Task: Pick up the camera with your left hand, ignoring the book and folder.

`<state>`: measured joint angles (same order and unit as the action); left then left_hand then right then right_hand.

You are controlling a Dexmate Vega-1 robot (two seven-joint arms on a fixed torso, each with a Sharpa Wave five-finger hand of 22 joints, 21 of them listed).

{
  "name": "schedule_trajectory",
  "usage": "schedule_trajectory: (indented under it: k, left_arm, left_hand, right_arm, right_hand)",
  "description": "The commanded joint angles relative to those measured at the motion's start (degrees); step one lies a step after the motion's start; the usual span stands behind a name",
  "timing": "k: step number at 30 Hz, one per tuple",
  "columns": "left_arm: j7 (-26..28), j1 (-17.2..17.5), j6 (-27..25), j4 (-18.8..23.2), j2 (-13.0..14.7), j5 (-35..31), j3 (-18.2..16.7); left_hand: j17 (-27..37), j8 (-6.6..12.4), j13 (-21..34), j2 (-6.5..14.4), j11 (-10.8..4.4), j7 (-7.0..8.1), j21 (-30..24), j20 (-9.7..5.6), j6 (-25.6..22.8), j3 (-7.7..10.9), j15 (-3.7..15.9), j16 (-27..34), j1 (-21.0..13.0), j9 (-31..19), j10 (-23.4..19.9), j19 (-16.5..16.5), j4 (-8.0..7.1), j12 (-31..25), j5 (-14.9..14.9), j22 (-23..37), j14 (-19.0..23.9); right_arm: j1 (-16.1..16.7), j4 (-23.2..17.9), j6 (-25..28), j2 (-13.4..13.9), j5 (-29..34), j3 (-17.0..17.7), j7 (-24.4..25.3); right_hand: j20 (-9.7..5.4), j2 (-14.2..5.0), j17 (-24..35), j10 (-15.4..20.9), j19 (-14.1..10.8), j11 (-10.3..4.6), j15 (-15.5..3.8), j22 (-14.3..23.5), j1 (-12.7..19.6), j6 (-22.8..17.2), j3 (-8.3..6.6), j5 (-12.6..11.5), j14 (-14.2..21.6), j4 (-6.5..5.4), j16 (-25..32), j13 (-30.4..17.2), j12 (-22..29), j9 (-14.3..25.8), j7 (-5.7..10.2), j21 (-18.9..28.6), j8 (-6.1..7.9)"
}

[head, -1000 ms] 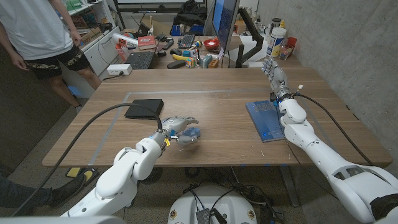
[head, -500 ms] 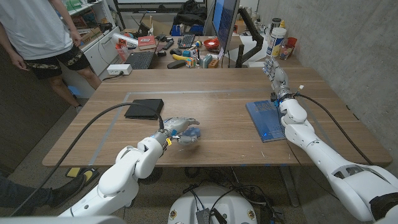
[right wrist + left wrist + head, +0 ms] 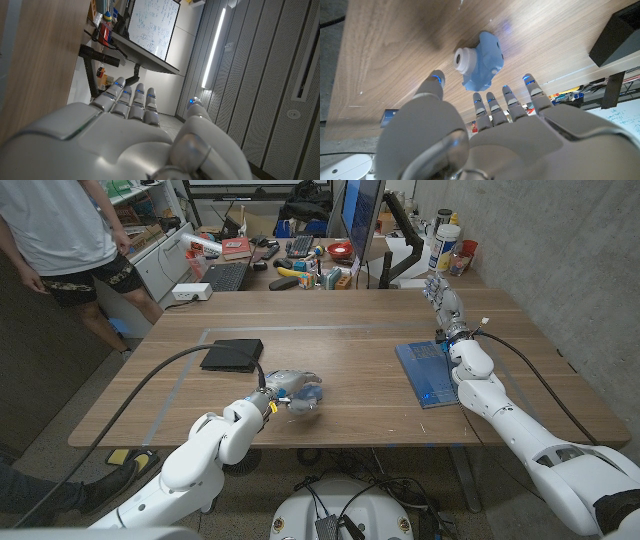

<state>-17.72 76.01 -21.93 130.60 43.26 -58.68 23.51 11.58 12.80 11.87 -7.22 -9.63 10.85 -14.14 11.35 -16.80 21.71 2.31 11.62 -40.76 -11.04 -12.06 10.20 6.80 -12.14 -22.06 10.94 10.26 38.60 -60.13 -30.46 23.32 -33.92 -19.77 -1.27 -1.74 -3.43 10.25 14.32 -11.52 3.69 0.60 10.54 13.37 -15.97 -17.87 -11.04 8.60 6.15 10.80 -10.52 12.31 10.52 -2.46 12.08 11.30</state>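
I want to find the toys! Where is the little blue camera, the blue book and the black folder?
camera [image 3: 481,60], left wrist view, on its blue body beside the white lens
book [image 3: 428,373], head view, middle of its blue cover
folder [image 3: 232,354], head view, middle of its black top

The head camera is looking down from above and behind both arms, taking in the whole brown wooden table [image 3: 350,330] and the cluttered desks beyond its far edge. The left wrist camera is sitting just behind the grey left hand [image 3: 485,130] and peering over its spread fingers at the wood close by — the small light-blue toy camera with a white lens [image 3: 479,59] is lying just past the fingertips, and the same toy is showing in the head view [image 3: 306,394]. The right wrist camera is looking along the palm of the grey right hand [image 3: 130,135], turned sideways, with the table's wood running along one edge — walls and a whiteboard are lying farther off.
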Motion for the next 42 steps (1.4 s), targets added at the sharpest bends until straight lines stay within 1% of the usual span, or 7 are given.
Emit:
schedule_trajectory:
  k: [1, 9, 12, 18, 21, 33, 42]
  left_arm:
    - [-0.2, -0.8, -0.8, -0.4, 0.6, 0.6, 0.9]
    - [-0.6, -1.1, -1.3, -0.4, 1.0, 0.9, 1.4]
    - [-0.7, -1.3, -1.4, -0.3, 1.1, 1.1, 1.5]
    - [-0.8, -1.7, -1.5, -0.6, 1.3, 1.5, 1.8]
    - [-0.8, -1.9, -1.6, -0.8, 1.3, 1.8, 1.9]
    - [2.7, -2.3, -0.1, -2.3, 1.3, 5.0, 1.7]
    - [4.5, -3.4, 0.6, -3.5, 1.1, 7.2, 2.3]
  left_hand:
    - [0.3, 0.48, 0.2, 0.2, -0.15, 0.07, 0.0, 0.12, -0.6, 0.03, 1.88, 0.4, -0.8, -0.3, -0.5, 0.3, 0.05, -0.4, -0.4, 0.1, 0.7]
    - [0.3, 0.53, 0.2, 0.3, -0.29, 0.26, -0.2, 0.2, -0.8, 0.2, 2.05, 0.5, -1.6, -0.3, -0.9, 1.2, 0.32, -0.5, -0.6, 0.1, 1.2]
    - [0.2, 0.57, 0.2, 0.4, -0.59, 0.47, -0.5, 0.25, -1.0, 0.38, 2.05, 0.5, -2.3, -0.3, -1.1, 2.1, 0.61, -0.5, -0.6, 0.1, 1.3]
    - [0.2, 0.6, 0.2, 0.5, -0.38, 0.53, -0.9, 0.38, -1.2, 0.5, 2.23, 0.6, -3.1, -0.3, -1.3, 3.3, 0.88, -0.5, -0.7, 0.1, 1.7]
    - [0.2, 0.81, 0.2, 0.7, -0.47, 0.91, -1.3, 0.39, -1.9, 0.75, 2.61, 0.7, -4.1, -0.3, -1.6, 5.0, 1.2, -0.5, -0.7, 0.1, 2.3]
    - [0.2, 1.62, 0.2, 0.9, -0.92, 1.4, -2.1, 0.57, -4.6, 1.17, 3.29, 1.0, -6.8, -0.3, -3.5, 8.5, 1.74, -0.9, -0.4, -0.1, 3.8]
    - [0.4, 2.36, 0.3, 1.6, -0.87, 1.24, -3.3, 0.43, -7.5, 1.6, 3.49, 1.6, -9.8, -0.3, -6.2, 14.4, 1.75, -1.3, 0.6, -0.4, 6.5]
  right_arm:
    - [0.3, -0.4, 0.1, 0.1, 0.2, 0.0, 0.4]
    - [0.4, -0.1, 0.1, -0.1, 0.0, 0.0, 0.3]
    - [0.4, -0.1, 0.0, -0.2, 0.0, 0.0, 0.3]
    - [0.6, -0.2, 0.0, -0.2, 0.0, 0.1, 0.5]
    - [0.6, -0.1, 0.0, -0.2, 0.0, 0.1, 0.5]
    - [0.1, 0.7, -0.3, -0.5, 0.2, -0.1, 0.4]
    - [-0.6, 1.9, -0.7, -0.8, 0.1, -0.2, -0.2]
  right_hand:
    - [-0.08, -0.01, 0.3, 0.3, -0.5, -0.25, 0.07, 0.1, -0.2, -0.2, 0.26, -0.3, 0.5, -0.14, -0.1, -0.1, -0.2, 0.3, 0.13, -0.2, -0.14]
    - [-0.05, -0.01, 0.3, 0.3, -0.4, -0.31, 0.03, 0.1, -0.2, -0.1, 0.27, -0.4, 0.5, -0.13, -0.1, -0.1, -0.2, 0.3, 0.19, -0.2, -0.15]
    - [-0.05, -0.01, 0.3, 0.3, -0.5, -0.34, 0.01, 0.1, -0.2, -0.1, 0.29, -0.4, 0.5, -0.12, -0.1, -0.1, -0.2, 0.3, 0.21, -0.2, -0.16]
    - [0.01, -0.01, 0.3, 0.3, -0.5, -0.31, 0.02, 0.1, -0.2, -0.1, 0.3, -0.4, 0.5, -0.13, -0.1, -0.1, -0.2, 0.3, 0.18, -0.2, -0.16]
    - [0.07, -0.01, 0.3, 0.3, -0.5, -0.32, 0.04, 0.1, -0.3, -0.1, 0.32, -0.4, 0.4, -0.13, -0.1, -0.1, -0.2, 0.3, 0.2, -0.2, -0.16]
    - [0.11, 0.02, 0.2, 0.4, -0.5, -0.31, -0.02, 0.1, -0.2, -0.1, 0.36, -0.4, 0.6, -0.09, -0.1, -0.1, -0.2, 0.3, 0.2, -0.3, -0.14]
    - [0.14, 0.14, 0.3, 0.5, -0.5, -0.28, -0.02, 0.1, -0.3, -0.1, 0.46, -0.4, 0.7, -0.09, -0.1, -0.1, -0.1, 0.3, 0.24, -0.3, -0.14]
